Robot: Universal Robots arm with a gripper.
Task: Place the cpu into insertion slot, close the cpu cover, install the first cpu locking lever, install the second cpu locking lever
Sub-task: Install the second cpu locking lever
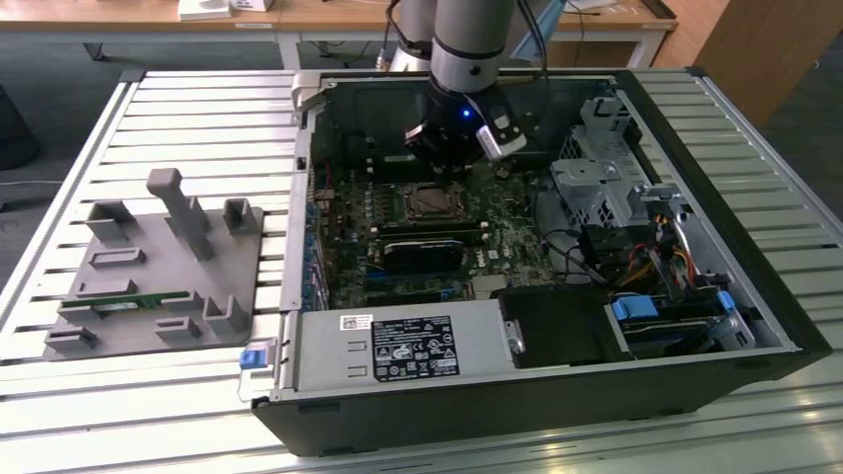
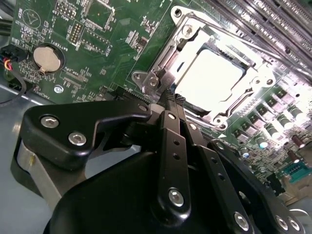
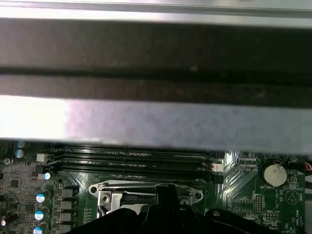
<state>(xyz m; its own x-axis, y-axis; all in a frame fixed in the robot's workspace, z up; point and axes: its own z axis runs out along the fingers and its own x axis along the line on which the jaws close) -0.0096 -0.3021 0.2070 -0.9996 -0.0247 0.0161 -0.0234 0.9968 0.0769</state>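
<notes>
An open computer case (image 1: 527,395) lies on its side on a slatted desk (image 1: 197,109), with a grey fixture block (image 1: 158,267) close beside it toward the exterior view's left. Inside the case, the green motherboard (image 2: 97,58) carries a round coin battery (image 2: 48,58), long black memory slots (image 3: 131,161) and a row of blue-topped capacitors (image 3: 40,204). A black card (image 1: 424,252) sits just beside the socket on its near side in the exterior view, and a drive cage (image 1: 606,188) with loose cables stands toward the exterior view's right. The case's metal wall (image 3: 146,122) rises close behind the memory slots.

The cpu (image 2: 209,75) lies flat in the insertion slot (image 1: 431,201), its bright top facing up out of the board. The cpu cover (image 2: 170,63) lies down around it, a silver frame with the chip showing through its square window. Being square, the chip has no long axis; its edges run parallel to the frame.

The pincer (image 2: 173,100) hangs just above one edge of the socket frame, its fingertips (image 2: 168,95) drawn narrowly together with nothing between them. Whether they touch the frame cannot be told.
</notes>
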